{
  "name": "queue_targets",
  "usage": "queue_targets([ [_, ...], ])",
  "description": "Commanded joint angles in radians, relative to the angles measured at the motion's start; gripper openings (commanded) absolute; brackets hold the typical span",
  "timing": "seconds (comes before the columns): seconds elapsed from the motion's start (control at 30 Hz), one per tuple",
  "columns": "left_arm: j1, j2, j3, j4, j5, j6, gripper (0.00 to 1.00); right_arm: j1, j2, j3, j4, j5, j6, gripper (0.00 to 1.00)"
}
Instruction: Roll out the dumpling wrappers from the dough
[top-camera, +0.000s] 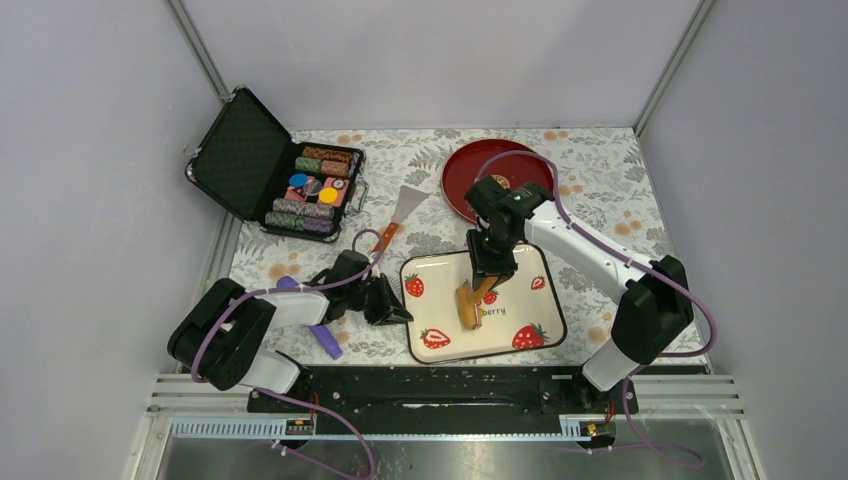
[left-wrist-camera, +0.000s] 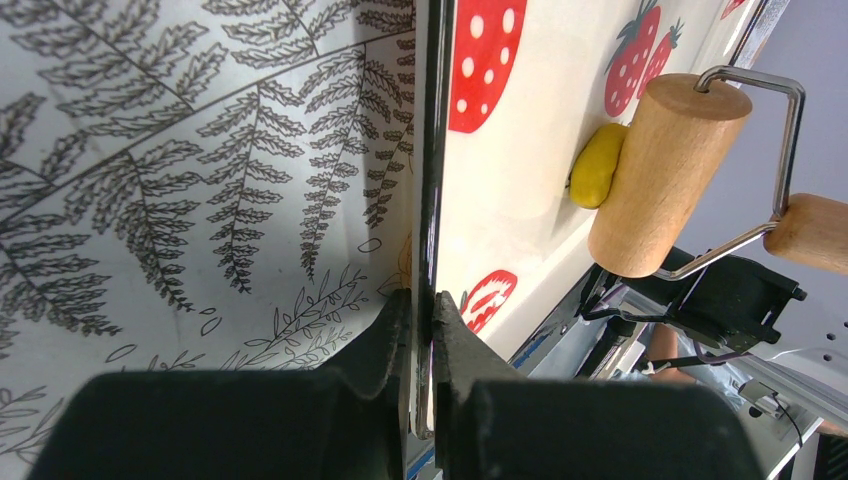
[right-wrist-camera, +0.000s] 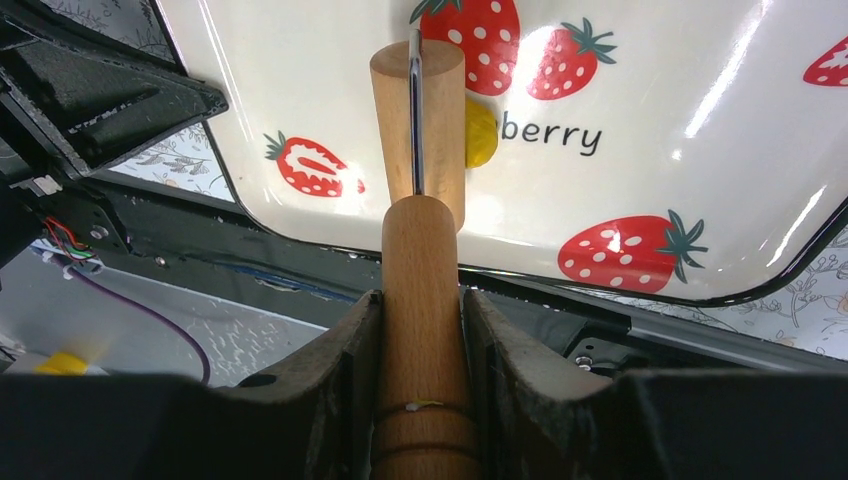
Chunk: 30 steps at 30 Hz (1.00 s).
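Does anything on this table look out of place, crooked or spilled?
Nothing is spilled or damaged. The strawberry tray lies slightly crooked to the table edge, its rim pinched by the left gripper. The open poker chip case at far left seems unrelated.

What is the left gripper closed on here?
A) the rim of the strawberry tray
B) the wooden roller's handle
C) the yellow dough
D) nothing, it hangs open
A: the left wrist view shows the left gripper shut on the rim of the strawberry tray, while the right gripper holds the wooden roller by its handle, next to the dough.
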Motion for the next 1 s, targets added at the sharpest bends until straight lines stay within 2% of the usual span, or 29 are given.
queue_targets([
  [0.0, 0.007, 0.015, -0.013, 0.017, -0.069, -0.001, 0.00, 0.005, 0.048, -0.088, -0.093, 0.277, -0.032, 0.00],
  [0.6, 0.008, 0.016, -0.013, 0.018, -0.068, -0.002, 0.00, 0.043, 0.008, -0.195, -0.021, 0.369, -0.068, 0.00],
  [0.97, 0.010, 0.015, -0.014, 0.018, -0.065, -0.001, 0.00, 0.053, -0.078, -0.336, 0.099, 0.366, -0.105, 0.00],
])
